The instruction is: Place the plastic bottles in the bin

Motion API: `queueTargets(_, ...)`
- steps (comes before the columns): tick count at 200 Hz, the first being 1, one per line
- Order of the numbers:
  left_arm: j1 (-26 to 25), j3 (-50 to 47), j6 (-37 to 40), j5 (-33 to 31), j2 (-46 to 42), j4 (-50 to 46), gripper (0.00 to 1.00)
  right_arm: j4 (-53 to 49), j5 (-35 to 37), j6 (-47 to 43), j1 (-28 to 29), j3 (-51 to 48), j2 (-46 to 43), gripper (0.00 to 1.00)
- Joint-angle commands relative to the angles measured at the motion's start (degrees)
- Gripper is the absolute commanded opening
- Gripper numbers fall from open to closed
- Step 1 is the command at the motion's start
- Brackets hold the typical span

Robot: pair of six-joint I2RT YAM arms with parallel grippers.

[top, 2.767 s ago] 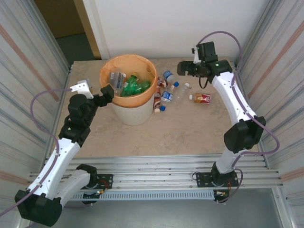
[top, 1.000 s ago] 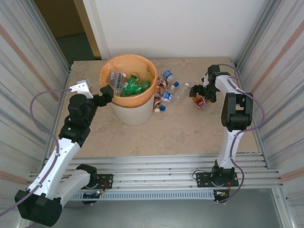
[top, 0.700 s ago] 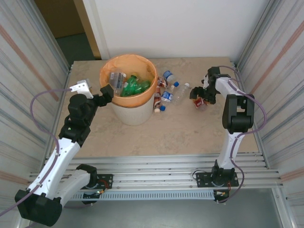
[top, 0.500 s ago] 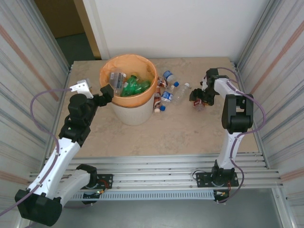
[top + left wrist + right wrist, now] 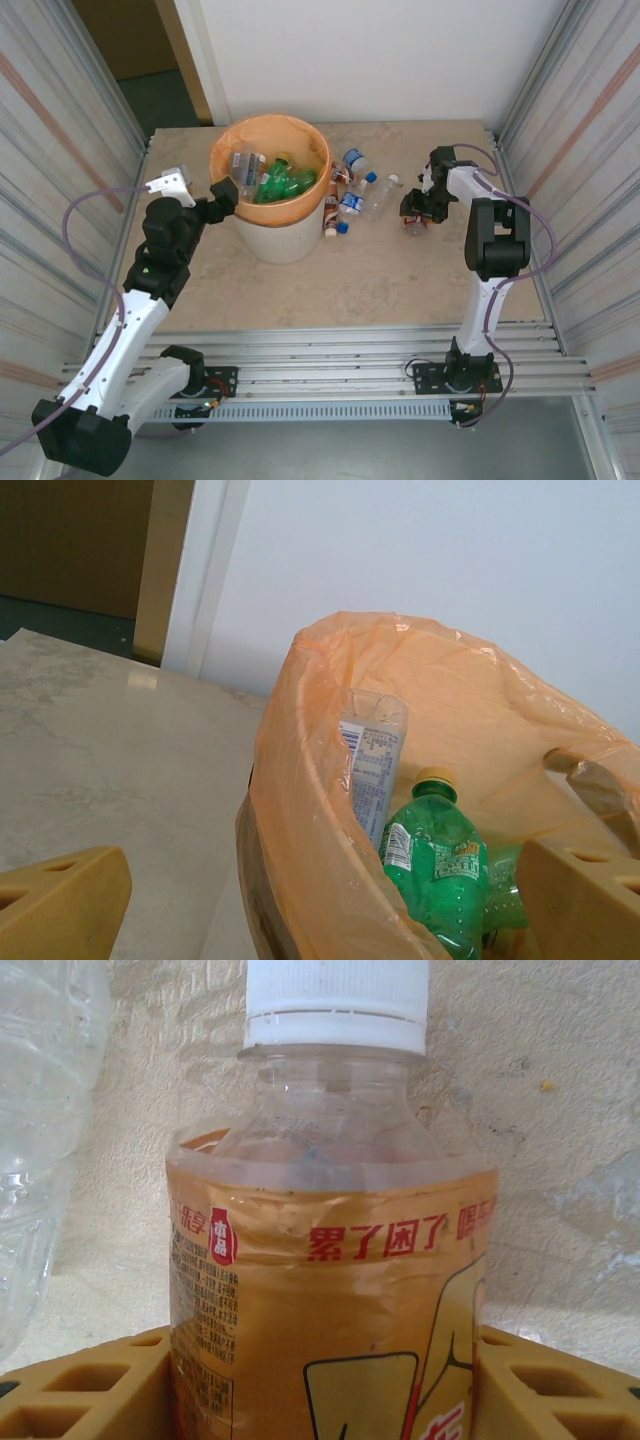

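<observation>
The bin, off-white with an orange liner, stands at the back left and holds green and clear plastic bottles. My left gripper is open, its fingers straddling the bin's near rim; a green bottle and a clear one lie inside. My right gripper is closing on a white-capped bottle with a gold and red label, a finger on each side, low over the table. Several loose bottles lie between the bin and that gripper.
A clear crushed bottle lies just left of the held one. Metal walls close in on both sides, and a white wall stands behind. The bare stretch of table runs along the front.
The right arm came down from the back onto the red-labelled bottle. Over the last second its gripper slid a little left and forward, taking the bottle along. The left arm has not moved.
</observation>
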Motion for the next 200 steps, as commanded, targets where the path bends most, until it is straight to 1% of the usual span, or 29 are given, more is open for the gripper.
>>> queueTargets(1,0.8,1.1,0.5,-0.7,-1.1,0.3,0.99,0.0,1.0,0.9,0.7,-1.4,1.5,0.56)
queueTargets(23,0.8,0.7,0.5,-1.0,-1.6,0.1,0.99,0.5,1.6,1.3,0.9,-1.9,0.9,0.51)
queueTargets(57,1.0,0.6,0.5,-1.2,-2.2,-0.1,0.99,1.4,2.4,2.3,1.3,-3.4,-2.3,0.48)
queueTargets(109,1.1,0.3,0.2,-1.1,-2.4,-0.3,0.99,1.0,4.9,4.2,2.6,-4.9,-11.3,0.45)
queueTargets(136,1.1,0.2,0.1,-1.1,-2.4,-0.1,0.99,-0.3,7.0,4.9,4.5,-4.3,-17.6,0.44)
queueTargets(169,1.2,0.0,-0.1,-1.0,-2.4,0.0,0.99,-1.4,7.7,5.8,7.1,-2.0,-25.5,0.44)
queueTargets(200,1.2,-0.1,-0.3,-0.9,-2.4,0.2,0.99,-1.2,7.3,5.9,11.4,2.1,-31.2,0.43)
